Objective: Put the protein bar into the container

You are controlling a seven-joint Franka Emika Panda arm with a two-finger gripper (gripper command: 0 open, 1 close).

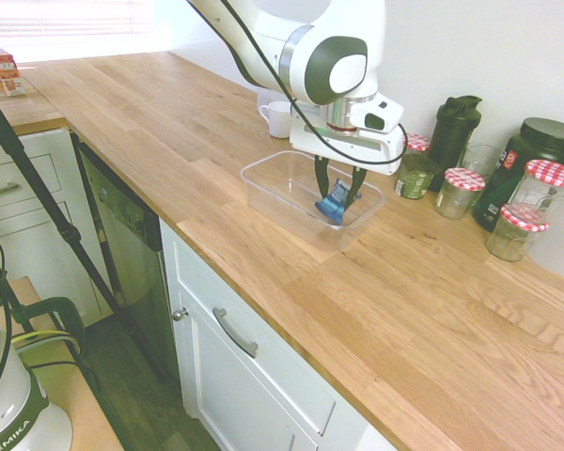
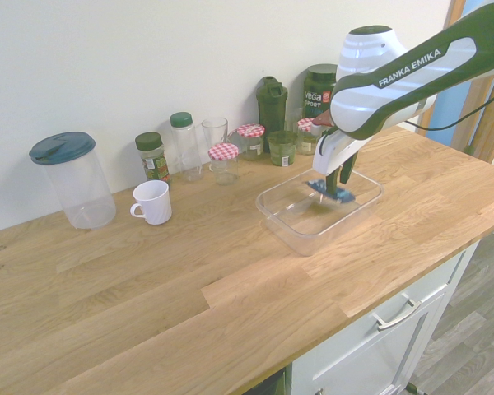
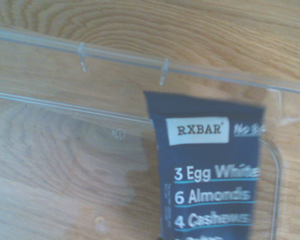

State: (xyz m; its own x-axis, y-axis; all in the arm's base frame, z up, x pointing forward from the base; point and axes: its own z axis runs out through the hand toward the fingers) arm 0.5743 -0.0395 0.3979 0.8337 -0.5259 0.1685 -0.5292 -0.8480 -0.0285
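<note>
The clear plastic container [image 1: 263,193] [image 2: 300,239] stands on the wooden counter, near its front edge. My gripper [image 1: 338,199] [image 2: 336,188] reaches down inside it. The fingers are shut on the dark-blue protein bar [image 1: 335,203] [image 2: 323,188], which hangs tilted just above the container's floor, toward its far end. In the wrist view the protein bar [image 3: 210,180] shows its white print, with the container's rim [image 3: 120,59] and see-through bottom behind it.
A white mug [image 1: 278,118] [image 2: 152,202] stands behind the container. Jars with red-checked lids [image 1: 461,191] [image 2: 224,160], a black shaker bottle [image 1: 454,127] and a dark tub [image 1: 536,160] line the wall. A pitcher with a blue lid [image 2: 70,177] stands farther along.
</note>
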